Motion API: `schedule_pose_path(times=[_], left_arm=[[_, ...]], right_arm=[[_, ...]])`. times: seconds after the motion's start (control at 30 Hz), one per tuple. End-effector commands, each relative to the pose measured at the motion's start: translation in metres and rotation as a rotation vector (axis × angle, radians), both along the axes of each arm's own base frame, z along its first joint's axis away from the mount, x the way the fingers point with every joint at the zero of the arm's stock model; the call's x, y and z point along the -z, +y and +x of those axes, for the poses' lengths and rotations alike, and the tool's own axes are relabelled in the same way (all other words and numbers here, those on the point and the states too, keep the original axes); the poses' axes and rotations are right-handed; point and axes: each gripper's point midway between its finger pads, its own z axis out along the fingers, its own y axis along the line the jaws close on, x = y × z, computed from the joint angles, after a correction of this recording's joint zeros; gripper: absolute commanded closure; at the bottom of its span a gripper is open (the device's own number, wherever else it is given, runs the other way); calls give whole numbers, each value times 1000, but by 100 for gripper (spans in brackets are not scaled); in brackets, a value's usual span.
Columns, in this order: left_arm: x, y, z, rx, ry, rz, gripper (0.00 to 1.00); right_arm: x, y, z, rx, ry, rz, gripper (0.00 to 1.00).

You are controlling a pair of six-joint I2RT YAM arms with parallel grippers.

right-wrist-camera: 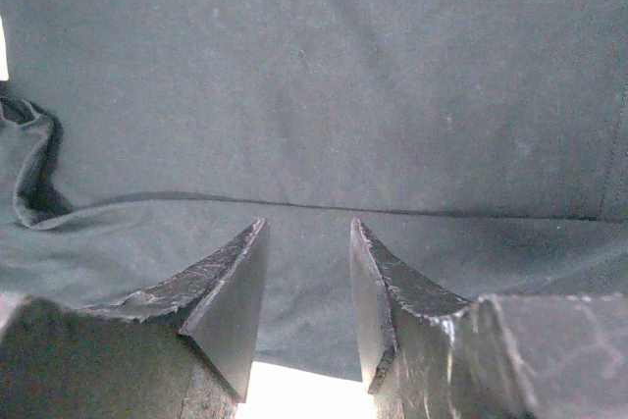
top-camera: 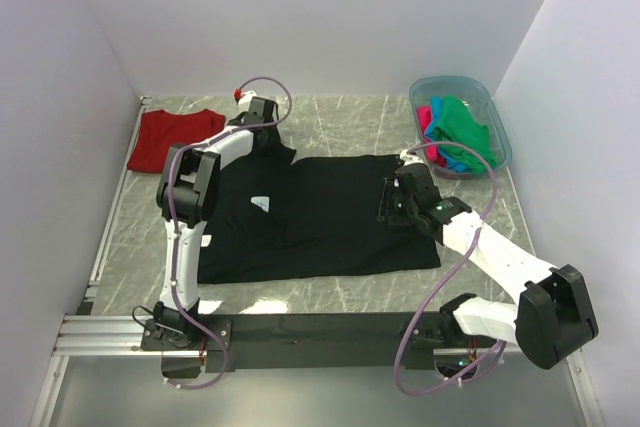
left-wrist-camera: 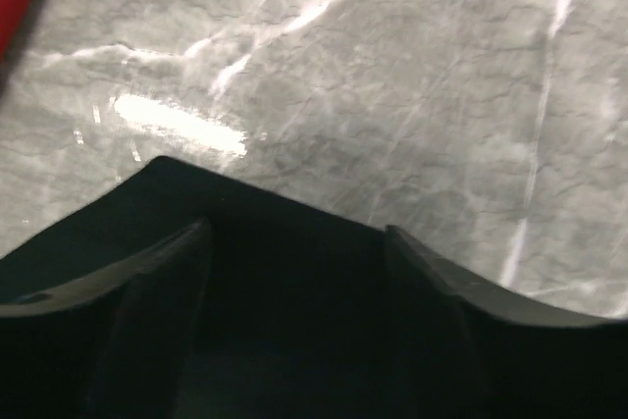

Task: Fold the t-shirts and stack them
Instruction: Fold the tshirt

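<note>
Left hand [left-wrist-camera: 294, 235] and right hand [right-wrist-camera: 307, 231], both spread, over 1 black t-shirt [top-camera: 320, 222]; 1 red t-shirt [top-camera: 170, 139] nearby.

Bare table [top-camera: 350, 117] betw. red shirt [top-camera: 170, 137] & tub [top-camera: 497, 132] is passable. Tub blocks far-R corner; walls [top-camera: 300, 17] close L, R, back.

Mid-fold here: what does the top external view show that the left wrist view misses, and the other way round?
Only top external: the whole black t-shirt spread flat with its white label, the blue tub holding green, pink and blue shirts, and the right tool over the black shirt's right side.
Only left wrist: close up, the left tool open, its fingers apart over a pointed edge of black cloth.
Both: the marble table, the red shirt and the black shirt.
</note>
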Motion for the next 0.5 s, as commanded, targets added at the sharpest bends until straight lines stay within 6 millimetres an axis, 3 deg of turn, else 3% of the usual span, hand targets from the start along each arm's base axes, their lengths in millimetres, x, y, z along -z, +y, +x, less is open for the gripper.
schedule_pose_path(times=[0.0,0.03,0.2,0.23,0.33,0.43,0.47], left_arm=[[-15,-5,-3,28,-16,-20,26],[-12,-5,-4,32,-11,-16,36],[-3,-3,-10,41,21,-1,60],[-4,-1,-13,38,22,-2,74],[-23,2,-16,14,-31,-9,99],[-39,12,-21,-19,-104,-9,100],[-61,13,-24,-26,-154,-20,99]], right_arm=[[-11,7,10,-17,-47,17,54],[-10,8,9,-20,-43,15,54],[-8,4,7,-9,-37,4,54],[-8,2,7,-2,-40,1,54],[-6,2,4,-4,-33,-1,54],[-7,3,4,-5,-37,12,55],[-8,4,4,-7,-38,15,55]])
